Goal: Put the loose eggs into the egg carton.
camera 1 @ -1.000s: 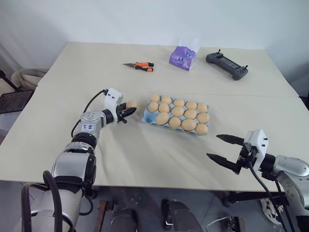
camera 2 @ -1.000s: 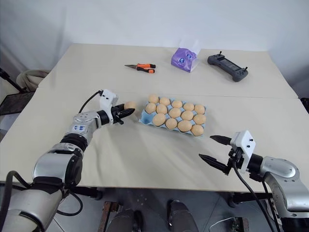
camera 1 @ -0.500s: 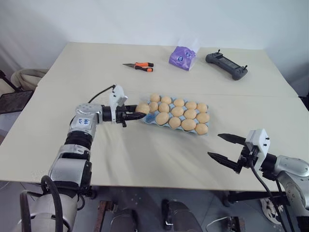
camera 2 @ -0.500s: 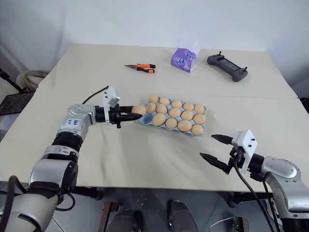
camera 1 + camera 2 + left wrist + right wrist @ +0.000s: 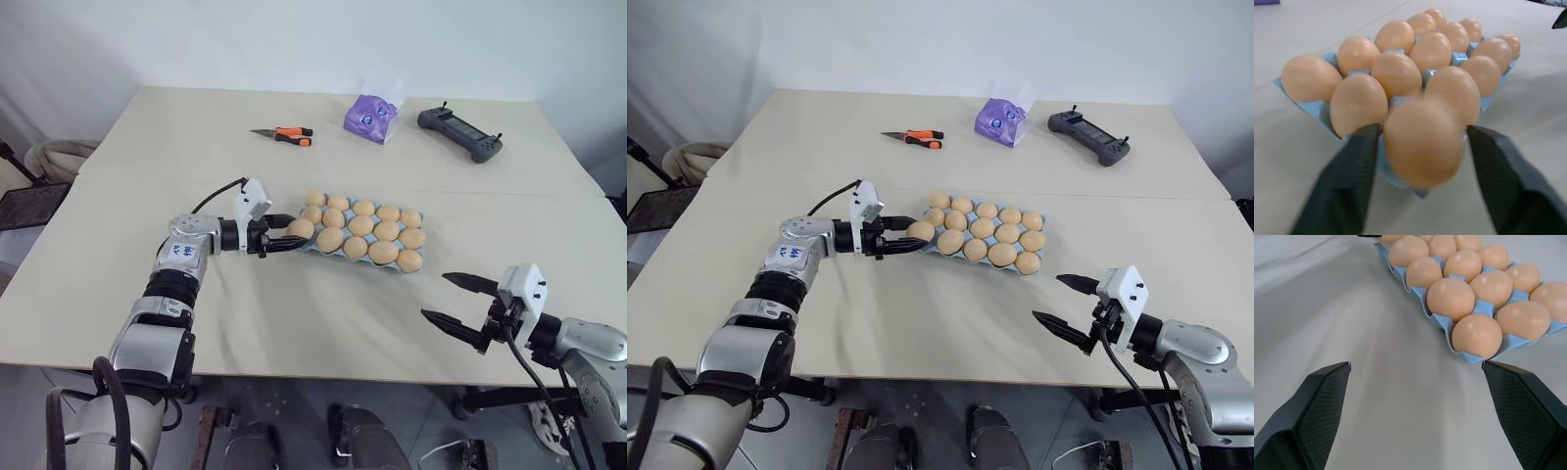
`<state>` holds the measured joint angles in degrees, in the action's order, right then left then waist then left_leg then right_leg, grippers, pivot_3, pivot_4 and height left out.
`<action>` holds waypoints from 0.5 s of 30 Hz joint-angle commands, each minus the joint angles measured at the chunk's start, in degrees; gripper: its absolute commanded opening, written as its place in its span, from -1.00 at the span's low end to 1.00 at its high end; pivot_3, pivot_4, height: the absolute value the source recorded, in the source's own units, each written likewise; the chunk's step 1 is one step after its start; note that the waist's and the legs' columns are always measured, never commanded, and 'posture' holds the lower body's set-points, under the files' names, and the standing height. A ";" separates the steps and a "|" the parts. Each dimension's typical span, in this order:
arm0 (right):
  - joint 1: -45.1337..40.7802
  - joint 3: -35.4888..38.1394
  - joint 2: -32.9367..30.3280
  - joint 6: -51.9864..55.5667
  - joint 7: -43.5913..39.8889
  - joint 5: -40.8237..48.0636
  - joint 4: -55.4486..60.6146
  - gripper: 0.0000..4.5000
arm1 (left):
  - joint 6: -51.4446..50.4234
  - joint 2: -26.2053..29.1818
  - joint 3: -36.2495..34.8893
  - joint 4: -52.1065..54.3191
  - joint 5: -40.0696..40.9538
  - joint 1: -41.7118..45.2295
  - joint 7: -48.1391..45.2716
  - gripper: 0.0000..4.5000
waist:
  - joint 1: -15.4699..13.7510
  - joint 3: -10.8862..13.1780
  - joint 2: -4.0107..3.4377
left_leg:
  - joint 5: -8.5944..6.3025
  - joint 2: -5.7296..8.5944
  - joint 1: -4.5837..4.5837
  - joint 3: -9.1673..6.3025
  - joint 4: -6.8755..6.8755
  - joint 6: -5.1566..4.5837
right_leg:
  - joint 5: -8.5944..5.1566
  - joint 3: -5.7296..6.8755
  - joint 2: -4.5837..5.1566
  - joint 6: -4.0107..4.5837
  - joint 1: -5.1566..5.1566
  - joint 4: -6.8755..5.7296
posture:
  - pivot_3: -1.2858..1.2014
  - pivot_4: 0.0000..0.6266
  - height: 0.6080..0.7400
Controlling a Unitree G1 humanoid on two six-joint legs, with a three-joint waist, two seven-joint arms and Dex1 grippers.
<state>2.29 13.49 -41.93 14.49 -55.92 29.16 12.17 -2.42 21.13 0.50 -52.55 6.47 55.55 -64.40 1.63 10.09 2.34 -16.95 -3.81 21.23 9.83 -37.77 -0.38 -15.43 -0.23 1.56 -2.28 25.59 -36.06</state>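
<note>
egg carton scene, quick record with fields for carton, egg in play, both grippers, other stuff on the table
carton: light blue egg carton mid-table, cups nearly all filled
egg in play: egg at the carton's near-left corner cup, between the left gripper's fingers
left gripper: fingers apart either side of that egg, gaps visible
right gripper: open, holding nothing, apart from carton
far side of table: orange-handled tool, purple pouch, black controller
</note>
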 commanded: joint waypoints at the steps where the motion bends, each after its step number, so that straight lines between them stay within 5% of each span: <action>1: -0.23 1.18 0.27 -0.05 0.41 0.93 1.87 1.00 | 0.87 0.42 -0.75 0.72 0.77 1.15 -0.10 0.92 | -0.02 0.00 0.00 | 0.00 0.00 0.00 0.00 0.00 0.00 | 0.00 0.01 0.00 0.00 0.00 0.00 | 0.03 -0.52 1.00; 15: -3.46 1.31 -0.88 0.21 -1.15 0.81 -0.36 1.00 | -11.19 9.74 -6.47 22.93 10.00 -10.13 -4.24 0.99 | 0.22 0.00 -0.02 | 0.02 -0.15 -0.07 0.03 0.01 0.09 | -0.03 -0.03 -0.03 0.04 0.01 -0.14 | 0.03 -0.52 1.00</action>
<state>-0.26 13.57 -42.04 15.14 -56.34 29.15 11.41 -11.87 29.37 -4.08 -34.64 13.99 45.76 -67.95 1.85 10.08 2.32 -16.92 -3.96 21.17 9.86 -37.79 -0.29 -15.46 -0.24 1.55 -2.22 25.60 -36.23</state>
